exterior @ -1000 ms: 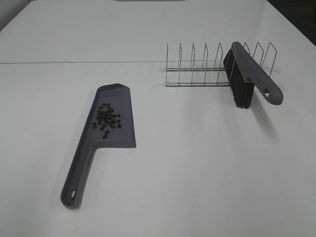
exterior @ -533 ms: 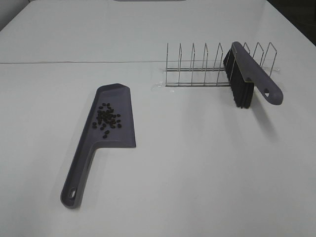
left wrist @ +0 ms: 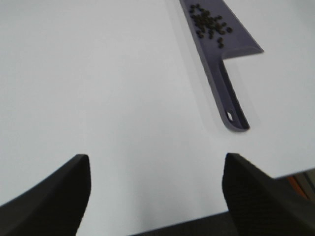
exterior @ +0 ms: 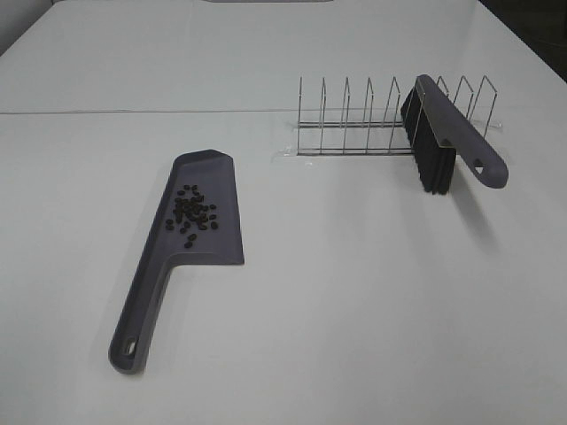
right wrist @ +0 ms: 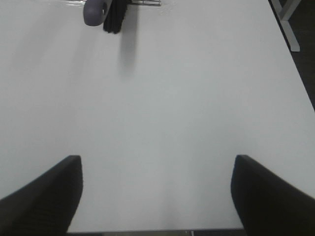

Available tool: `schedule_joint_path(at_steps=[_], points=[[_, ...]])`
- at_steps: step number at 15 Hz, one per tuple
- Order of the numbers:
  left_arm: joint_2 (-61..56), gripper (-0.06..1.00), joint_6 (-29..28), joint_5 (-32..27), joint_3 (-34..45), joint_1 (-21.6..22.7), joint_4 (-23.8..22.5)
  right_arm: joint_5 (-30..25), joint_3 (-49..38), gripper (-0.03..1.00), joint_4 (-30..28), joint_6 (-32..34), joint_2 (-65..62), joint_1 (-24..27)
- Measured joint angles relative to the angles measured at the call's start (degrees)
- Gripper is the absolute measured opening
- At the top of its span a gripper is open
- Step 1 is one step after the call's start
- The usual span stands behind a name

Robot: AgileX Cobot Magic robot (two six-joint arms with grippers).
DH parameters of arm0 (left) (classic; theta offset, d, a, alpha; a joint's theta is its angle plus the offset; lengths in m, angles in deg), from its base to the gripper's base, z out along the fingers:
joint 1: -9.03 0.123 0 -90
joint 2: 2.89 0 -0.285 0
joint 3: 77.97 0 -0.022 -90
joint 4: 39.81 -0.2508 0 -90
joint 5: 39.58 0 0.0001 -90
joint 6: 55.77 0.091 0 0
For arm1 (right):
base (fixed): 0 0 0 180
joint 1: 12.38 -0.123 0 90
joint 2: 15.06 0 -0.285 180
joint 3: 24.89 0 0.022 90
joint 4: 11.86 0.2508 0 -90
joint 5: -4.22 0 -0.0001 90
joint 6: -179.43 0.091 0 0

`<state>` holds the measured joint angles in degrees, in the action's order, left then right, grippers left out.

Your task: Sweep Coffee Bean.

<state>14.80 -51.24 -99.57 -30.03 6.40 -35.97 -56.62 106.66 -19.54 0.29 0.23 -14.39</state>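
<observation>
So the tiny dark brown coffee beans (exterior: 191,210) are sitting on the flat grey plastic dustpan (exterior: 205,237), its long handle pointing toward my wide-open, empty left gripper (left wrist: 156,196), which is nearer than my open right gripper (right wrist: 156,196).

Lab-like test bench, bare white table (exterior: 372,336), staged wire rack (exterior: 372,119)

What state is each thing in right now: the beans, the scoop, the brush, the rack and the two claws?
Coffee beans: clustered on the dustpan's blade.
Dustpan: lying flat on the table, not held.
Brush: propped in the wire rack, bristles down, handle sticking out.
Wire rack: upright, otherwise empty.
Left gripper: open, empty.
Right gripper: open, empty.
</observation>
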Motion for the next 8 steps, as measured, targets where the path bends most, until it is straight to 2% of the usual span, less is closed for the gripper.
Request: schedule_joint_path(at_steps=[5, 8], points=[[-6.4, 0.70, 0.1, 0.0, 0.0, 5.5, 0.0, 0.1, 0.0, 0.80, -0.1, 0.0, -3.1, 1.3], [-8.4, 0.70, 0.1, 0.0, 0.0, 5.5, 0.0, 0.1, 0.0, 0.80, -0.2, 0.0, -7.2, 1.3]])
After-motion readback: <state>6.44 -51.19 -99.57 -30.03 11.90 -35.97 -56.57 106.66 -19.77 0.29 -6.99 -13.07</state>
